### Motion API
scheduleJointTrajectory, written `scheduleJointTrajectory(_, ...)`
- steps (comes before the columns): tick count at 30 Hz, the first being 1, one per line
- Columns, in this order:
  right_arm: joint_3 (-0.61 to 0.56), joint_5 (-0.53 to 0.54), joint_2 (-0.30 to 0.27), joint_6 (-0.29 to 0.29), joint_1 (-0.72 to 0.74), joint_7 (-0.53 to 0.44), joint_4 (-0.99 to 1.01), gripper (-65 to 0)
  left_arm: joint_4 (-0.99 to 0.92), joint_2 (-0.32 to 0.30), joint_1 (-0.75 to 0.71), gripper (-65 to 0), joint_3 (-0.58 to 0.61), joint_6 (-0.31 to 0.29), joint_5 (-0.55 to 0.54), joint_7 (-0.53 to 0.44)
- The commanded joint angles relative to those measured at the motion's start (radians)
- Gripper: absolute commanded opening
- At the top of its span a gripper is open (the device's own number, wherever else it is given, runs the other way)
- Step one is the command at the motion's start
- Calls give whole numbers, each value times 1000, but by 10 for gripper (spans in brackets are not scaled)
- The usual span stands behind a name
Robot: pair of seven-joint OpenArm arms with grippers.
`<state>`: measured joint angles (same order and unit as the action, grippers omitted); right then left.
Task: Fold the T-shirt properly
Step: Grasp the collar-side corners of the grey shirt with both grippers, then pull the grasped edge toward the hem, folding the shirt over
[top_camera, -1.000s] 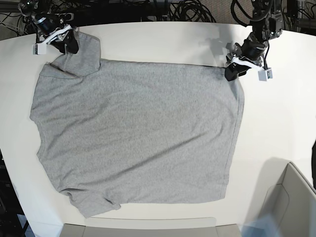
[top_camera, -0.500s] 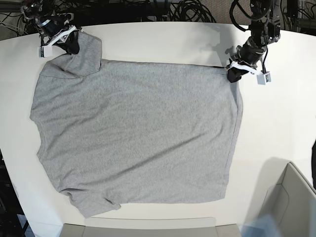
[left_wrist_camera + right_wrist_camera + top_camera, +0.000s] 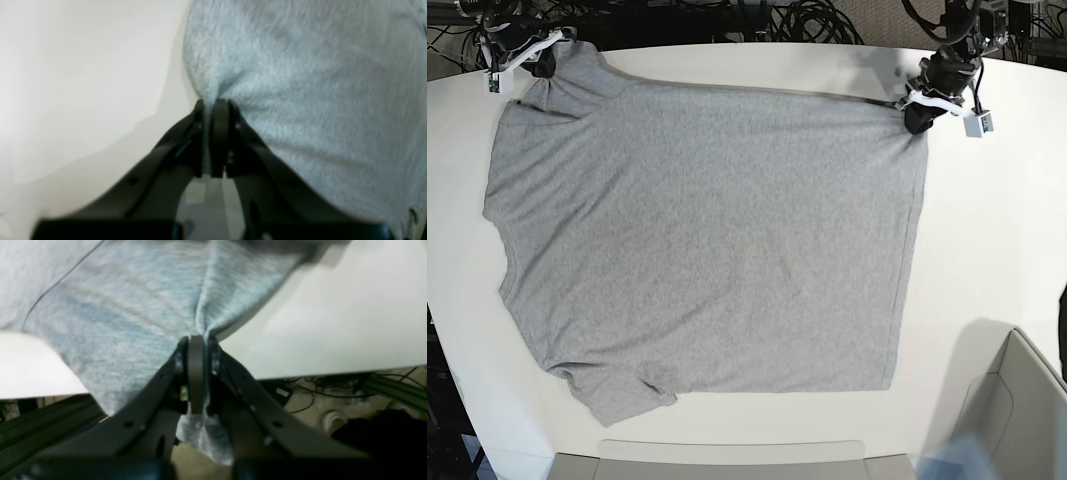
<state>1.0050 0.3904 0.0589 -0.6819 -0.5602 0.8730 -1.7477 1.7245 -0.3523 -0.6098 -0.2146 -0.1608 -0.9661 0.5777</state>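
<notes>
No text, label, brand, number or sign could be read anywhere. The T-shirt showed only plain grey fabric, with no lettering visible in any view.

A white tabletop with a rounded outline fills most of the base view. Beyond its far edge lies a tangle of black cables on the floor. At the tabletop's near right corner stands a pale grey bin, open at the top. A flat grey panel runs along the tabletop's near edge. In the right wrist view, more dark cables lie below the tabletop's edge.
</notes>
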Motion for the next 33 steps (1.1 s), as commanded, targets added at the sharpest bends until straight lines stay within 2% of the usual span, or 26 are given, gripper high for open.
scheduleJointTrajectory(1,18,-43,-4,-16,-21,47,-4,-650,32,-8,-31,-650,-22,-7,-1,-15)
scheduleJointTrajectory(6,148,-66,22,-16,7,47,-28,-650,110,-6,-101,-650,-36,-7,5,-15)
scheduleJointTrajectory(9,159,-112,31,-16,25,48,-91,-650,162,-3,-118,-650,-38,0,49,-15)
scheduleJointTrajectory(14,159,-195,46,-16,95,50,-156,-650,190,63,-112,-650,-39,4,144,-6)
scheduleJointTrajectory(19,157,-311,45,-16,177,51,-174,-650,240,91,-115,-650,-29,120,201,-5)
scheduleJointTrajectory(25,154,-407,40,-16,259,51,-174,-650,286,89,-108,-650,-29,201,203,12)
scheduleJointTrajectory(29,142,-459,19,-16,312,51,-171,-650,282,92,-23,-650,-29,229,203,113)
scheduleJointTrajectory(33,77,-528,11,-16,358,51,-171,-650,282,94,54,-650,-36,229,203,181)
